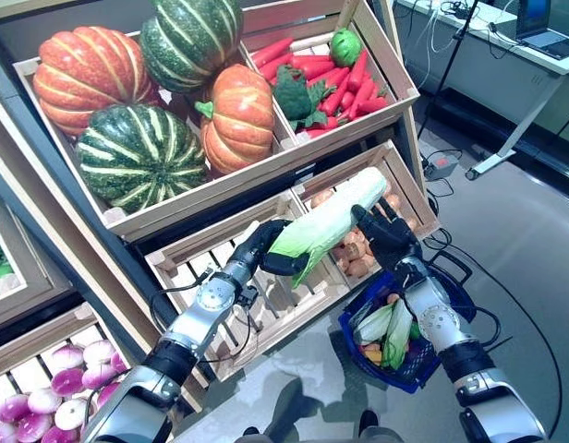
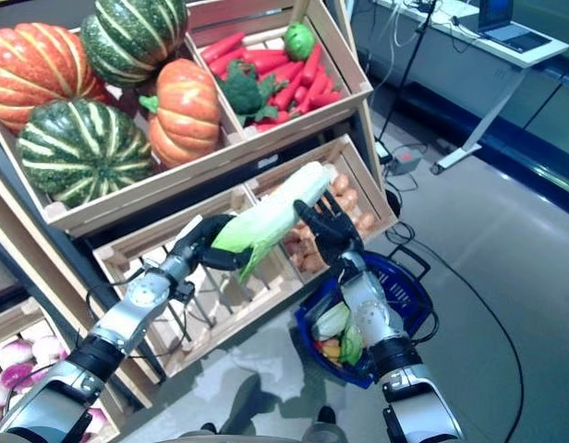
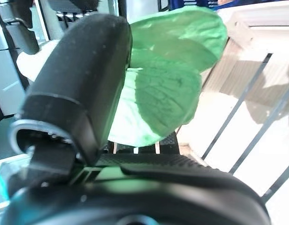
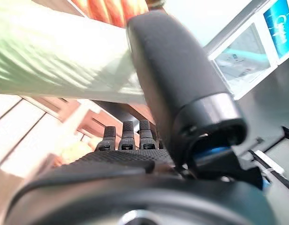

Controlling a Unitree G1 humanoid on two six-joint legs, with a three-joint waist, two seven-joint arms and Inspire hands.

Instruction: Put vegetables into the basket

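A long pale-green cabbage (image 1: 331, 221) is held level in front of the stand's lower crates. My left hand (image 1: 266, 247) is curled round its leafy green end; the left wrist view shows my thumb (image 3: 83, 93) against the leaves (image 3: 163, 89). My right hand (image 1: 386, 235) is by its white end with fingers straight and spread; the right wrist view shows its thumb (image 4: 182, 89) beside the cabbage (image 4: 55, 61). The blue basket (image 1: 351, 325) stands on the floor below my right arm. It holds pale-green cabbages (image 1: 388, 330) and something orange (image 1: 372, 353).
The wooden stand (image 1: 266, 175) with slanted crates rises close on the left and behind the hands. A desk with a laptop (image 1: 534, 37) stands at the back right. A power strip (image 1: 439, 168) with cables lies on the grey floor.
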